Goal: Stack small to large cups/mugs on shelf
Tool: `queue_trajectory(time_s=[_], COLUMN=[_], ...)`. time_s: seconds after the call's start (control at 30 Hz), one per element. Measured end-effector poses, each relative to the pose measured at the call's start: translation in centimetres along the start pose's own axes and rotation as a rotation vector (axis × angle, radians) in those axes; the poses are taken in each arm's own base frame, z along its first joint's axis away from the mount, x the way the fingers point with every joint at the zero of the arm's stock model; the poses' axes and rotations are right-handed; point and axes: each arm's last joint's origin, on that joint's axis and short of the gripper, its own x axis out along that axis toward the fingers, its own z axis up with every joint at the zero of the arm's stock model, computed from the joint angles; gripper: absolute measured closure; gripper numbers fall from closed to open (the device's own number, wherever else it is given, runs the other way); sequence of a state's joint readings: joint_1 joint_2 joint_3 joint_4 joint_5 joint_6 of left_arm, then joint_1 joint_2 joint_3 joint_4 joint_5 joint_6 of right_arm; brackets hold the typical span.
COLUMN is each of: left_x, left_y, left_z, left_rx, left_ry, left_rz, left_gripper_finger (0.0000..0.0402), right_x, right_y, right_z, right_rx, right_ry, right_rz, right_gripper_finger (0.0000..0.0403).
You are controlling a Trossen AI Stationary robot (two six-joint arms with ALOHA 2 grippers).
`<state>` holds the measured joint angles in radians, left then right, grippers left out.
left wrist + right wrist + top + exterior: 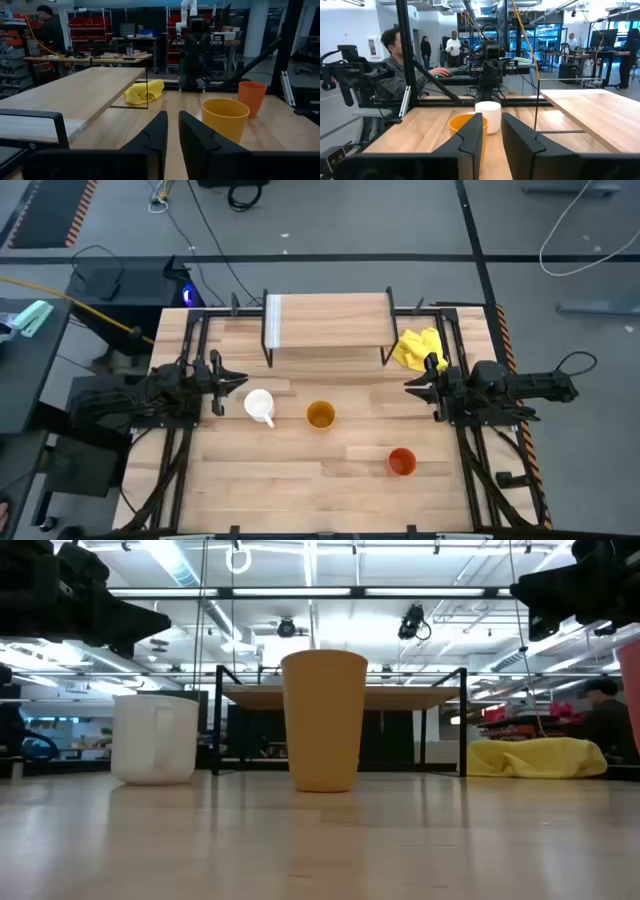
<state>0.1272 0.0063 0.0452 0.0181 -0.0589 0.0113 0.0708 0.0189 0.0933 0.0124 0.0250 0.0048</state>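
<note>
1. Cups first: we see the white mug (259, 405), the yellow cup (320, 416) and the orange cup (401, 462) all standing on the table (300, 480), none yet on the shelf (330, 320) at the far edge.
2. We find the mug nearest the left hand (232, 380), the yellow cup near the middle, and the orange cup well apart toward the near right, closer to the right hand (418, 385).
3. We judge the yellow and orange cups to be light, thin-walled and smooth, probably plastic. They would slip or flex under a hard squeeze, so we would take one finger inside the rim and one outside, or pinch across the upper wall.
4. We judge the mug to be stiffer and heavier, possibly ceramic and breakable. We would grip its rim rather than the handle.
5. We see every cup upright, mouth up, long axis vertical. The tapered cups widen toward the rim.
6. We see the mug's handle pointing toward the near edge of the table and slightly right in the high view.
7. We see both hands hovering over the table's sides, empty. Each wrist view shows its fingers with only a narrow gap, nearly pressed together.
8. We note a yellow cloth (418, 347) lying beside the shelf's right end.
</note>
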Motion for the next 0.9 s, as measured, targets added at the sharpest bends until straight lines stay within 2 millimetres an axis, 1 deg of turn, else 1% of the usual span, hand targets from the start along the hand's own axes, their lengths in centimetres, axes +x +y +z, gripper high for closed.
queue_trajectory(time_s=[0.13, 0.4, 0.67, 0.9], left_x=[0.0, 0.0, 0.0, 0.0], left_y=[0.0, 0.0, 0.0, 0.0], left_z=[0.0, 0.0, 0.0, 0.0], left_rx=[0.0, 0.0, 0.0, 0.0], left_ry=[0.0, 0.0, 0.0, 0.0], left_rz=[0.0, 0.0, 0.0, 0.0], left_gripper_finger=[0.0343, 0.035, 0.0342, 0.035], right_x=[0.0, 0.0, 0.0, 0.0], right_y=[0.0, 0.0, 0.0, 0.0], right_z=[0.0, 0.0, 0.0, 0.0], right_rx=[0.0, 0.0, 0.0, 0.0], right_ry=[0.0, 0.0, 0.0, 0.0], right_rz=[0.0, 0.0, 0.0, 0.0], right_gripper_finger=[0.0323, 0.0323, 0.0323, 0.0323])
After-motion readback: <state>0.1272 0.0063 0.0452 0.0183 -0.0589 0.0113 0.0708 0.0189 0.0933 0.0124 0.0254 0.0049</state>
